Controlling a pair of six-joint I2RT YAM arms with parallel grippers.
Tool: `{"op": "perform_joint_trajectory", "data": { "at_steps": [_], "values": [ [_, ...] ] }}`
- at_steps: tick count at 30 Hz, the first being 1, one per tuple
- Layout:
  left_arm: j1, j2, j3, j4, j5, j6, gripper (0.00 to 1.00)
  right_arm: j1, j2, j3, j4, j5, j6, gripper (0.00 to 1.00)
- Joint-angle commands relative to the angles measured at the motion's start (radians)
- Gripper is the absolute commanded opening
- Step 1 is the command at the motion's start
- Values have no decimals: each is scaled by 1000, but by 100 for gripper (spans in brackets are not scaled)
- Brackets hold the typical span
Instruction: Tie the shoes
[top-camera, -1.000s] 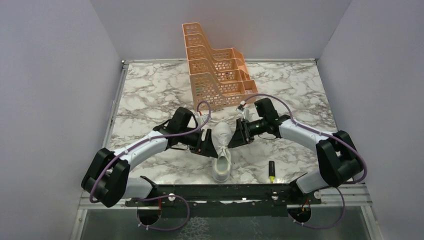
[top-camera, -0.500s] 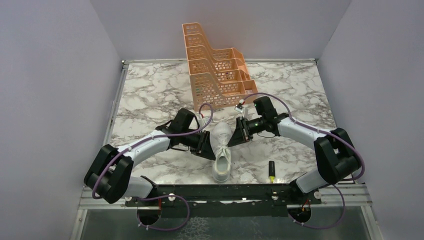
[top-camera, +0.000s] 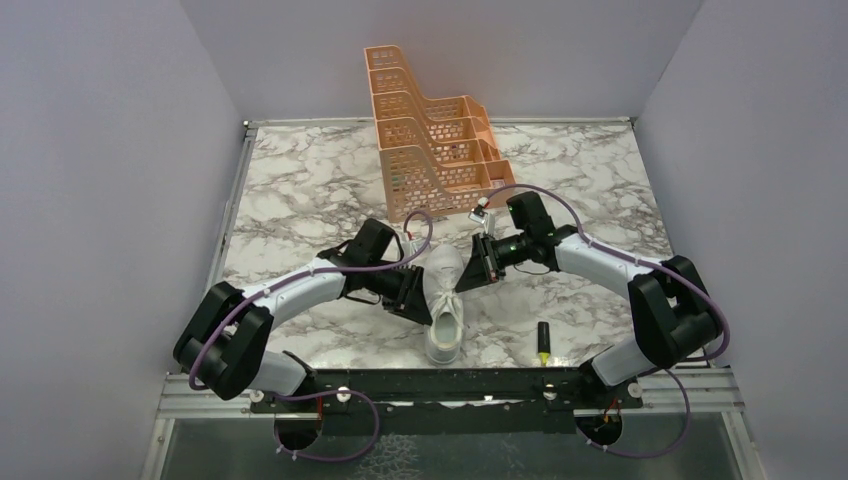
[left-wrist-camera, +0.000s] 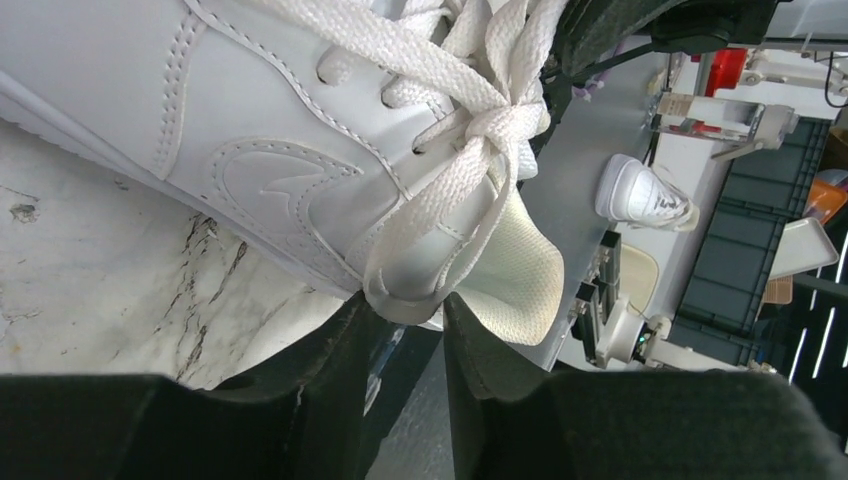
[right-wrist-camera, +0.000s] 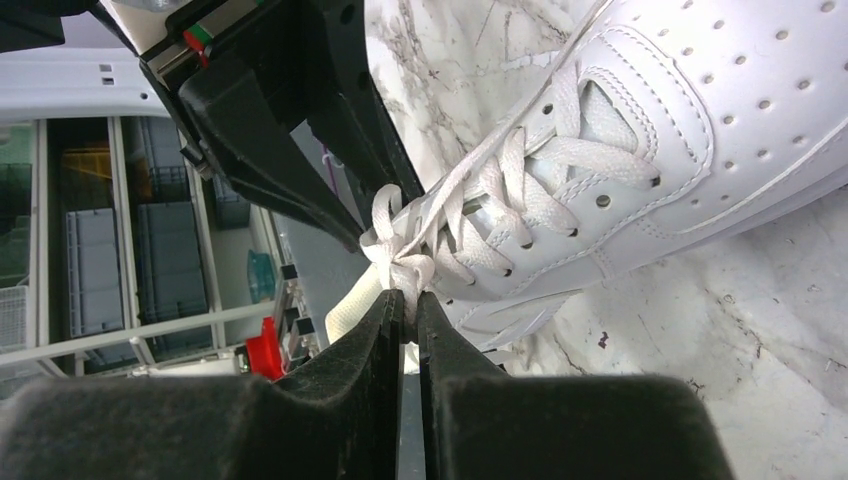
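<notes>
Marble table (top-camera: 300, 180), with an orange rack (top-camera: 430, 150) at far centre. White sneaker (top-camera: 445, 325) sits near centre between the arms, toe far, heel near. Left gripper (left-wrist-camera: 405, 310) is at its left side, jaws narrowly parted and closing around a loop of the laces (left-wrist-camera: 470, 130). Right gripper (right-wrist-camera: 410, 305) is at its right side, jaws almost closed, pinching lace beside the knot. Yellow-tipped marker (top-camera: 544, 343) lies right of the heel, apart.
</notes>
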Motion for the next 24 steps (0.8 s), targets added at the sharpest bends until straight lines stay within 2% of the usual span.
{"op": "perform_joint_trajectory", "data": {
  "at_steps": [1,4,6,12,21,24],
  "values": [
    [-6,-14,23,-36,-1,25,28,0,2,29,-11,-2,-2,13],
    [-6,-41,18,-65,-11,26,22,0,-11,24,-44,26,0,9],
    [-6,-60,16,-78,-19,20,12,-1,-24,20,-62,35,1,7],
    [-6,-83,15,-86,-43,9,0,-8,-68,6,-89,64,16,1],
    [-5,-73,33,-155,-99,-27,0,-28,-112,-7,-156,213,34,1],
    [-5,-74,26,-200,-175,-62,0,-31,-155,-41,-149,285,67,1]
  ]
}}
